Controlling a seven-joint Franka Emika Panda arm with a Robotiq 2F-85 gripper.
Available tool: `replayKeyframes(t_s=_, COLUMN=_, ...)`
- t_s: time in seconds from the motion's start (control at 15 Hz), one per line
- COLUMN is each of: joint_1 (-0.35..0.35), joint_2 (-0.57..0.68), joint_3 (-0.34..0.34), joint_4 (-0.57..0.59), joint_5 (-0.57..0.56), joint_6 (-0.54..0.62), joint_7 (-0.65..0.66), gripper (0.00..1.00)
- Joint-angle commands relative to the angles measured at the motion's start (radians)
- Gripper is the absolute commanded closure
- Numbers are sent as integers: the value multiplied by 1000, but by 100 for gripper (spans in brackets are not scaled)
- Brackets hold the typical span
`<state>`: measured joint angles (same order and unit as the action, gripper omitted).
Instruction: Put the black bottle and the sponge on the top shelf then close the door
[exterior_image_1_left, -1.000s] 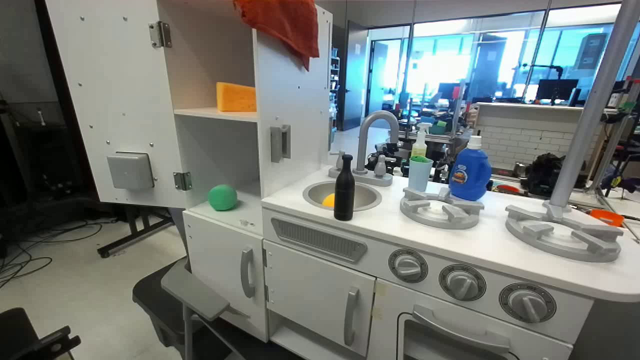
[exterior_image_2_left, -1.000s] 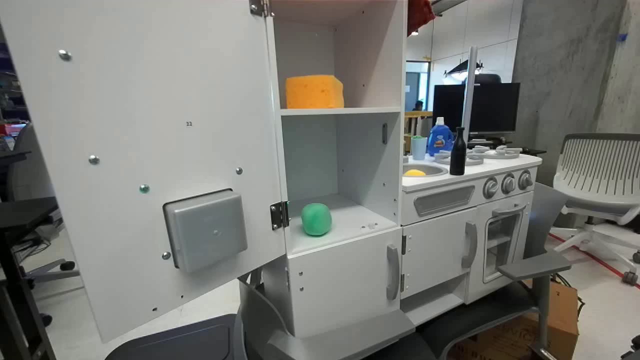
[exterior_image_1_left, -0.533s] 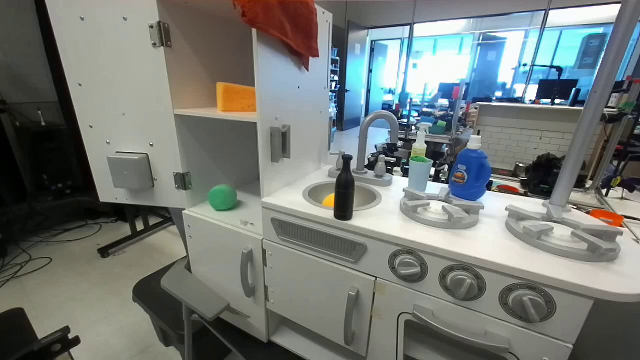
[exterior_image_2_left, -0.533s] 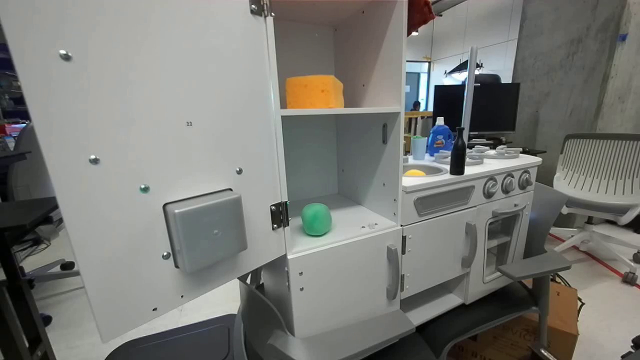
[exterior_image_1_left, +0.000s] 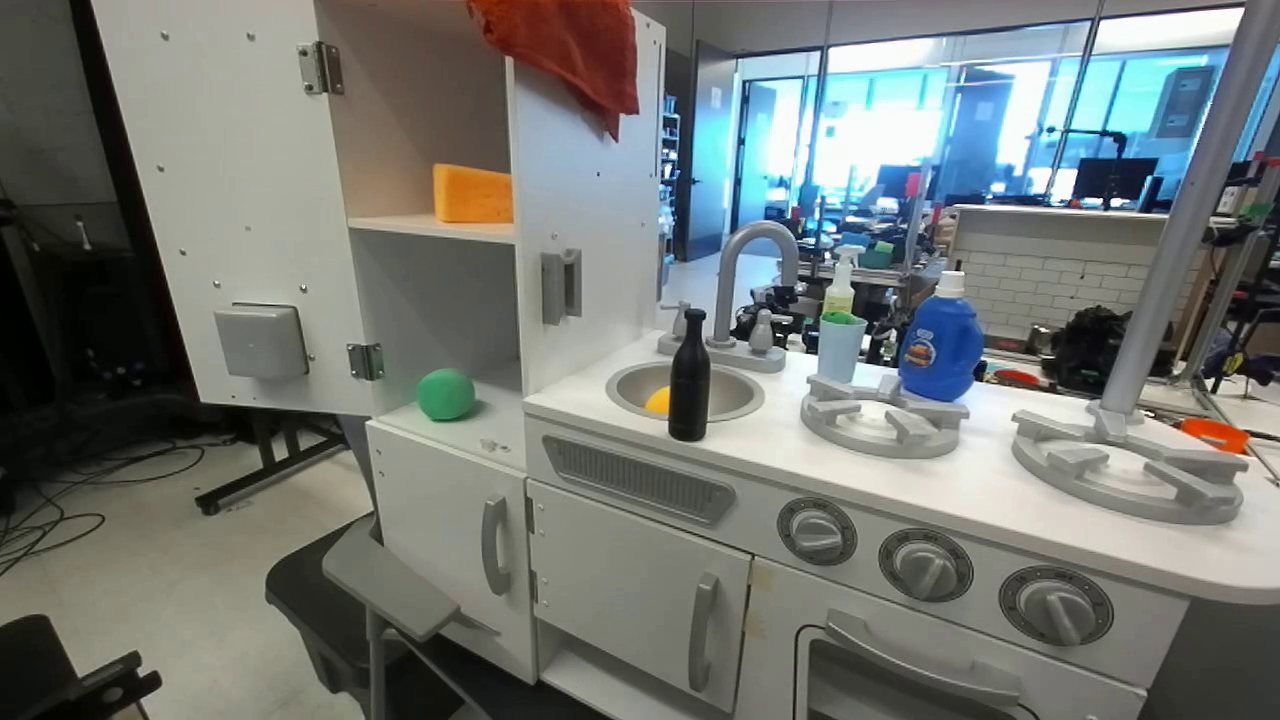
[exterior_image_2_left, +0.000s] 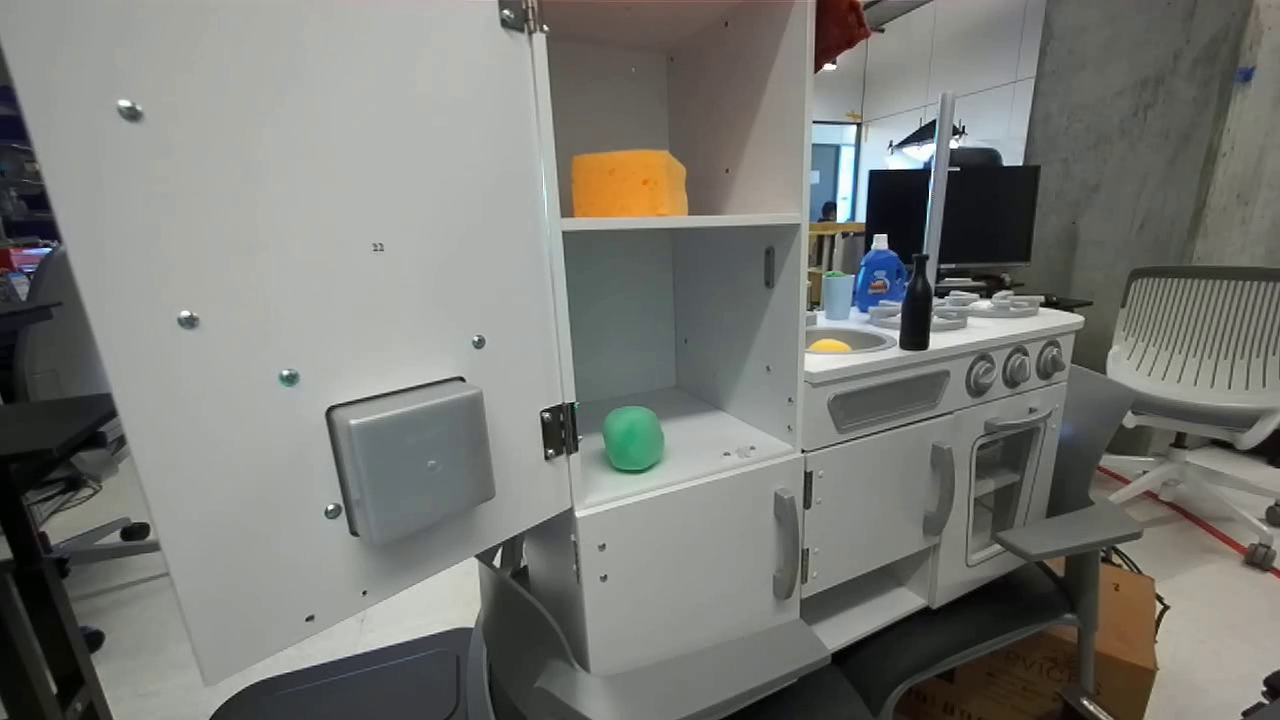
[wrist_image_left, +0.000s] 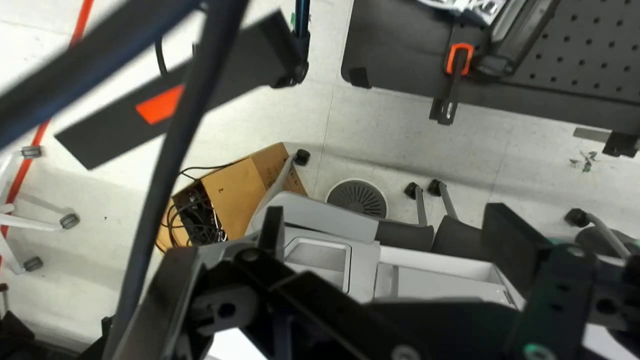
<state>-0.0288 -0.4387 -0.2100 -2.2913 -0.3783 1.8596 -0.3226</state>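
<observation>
Two grey burners (exterior_image_1_left: 910, 430) sit right of the sink (exterior_image_1_left: 735, 393) on a white counter (exterior_image_1_left: 985, 450); bright windows (exterior_image_1_left: 870, 130) shine on the room's far side. Slim, black and narrow-necked, the bottle (exterior_image_1_left: 689, 385) stands upright at the near edge beside the sink, where the sponge (exterior_image_2_left: 829, 346) shows as a yellow dome. The empty gripper (wrist_image_left: 385, 215) has its jaws spread wide.

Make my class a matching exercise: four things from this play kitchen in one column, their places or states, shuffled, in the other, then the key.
Things
1. black bottle
2. yellow sponge
3. orange block
4. tall door

Places or states
A. in the sink
B. open
C. upright on the counter
D. on the top shelf

Pairs: 1-C, 2-A, 3-D, 4-B
</observation>
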Motion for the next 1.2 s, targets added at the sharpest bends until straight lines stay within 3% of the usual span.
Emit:
replayKeyframes(t_s=0.0, joint_1=4, joint_2=259, joint_3=16, joint_4=208, joint_5=80, joint_6=71, joint_7=-22, gripper=0)
replayKeyframes(t_s=0.67, joint_1=-42, joint_2=848, joint_3=130, joint_4=733, joint_5=262, joint_6=95, joint_7=-106, gripper=0)
replayKeyframes(t_s=1.13, joint_1=-76, joint_2=1067, joint_3=214, joint_4=941, joint_5=299, joint_6=76, joint_7=-152, gripper=0)
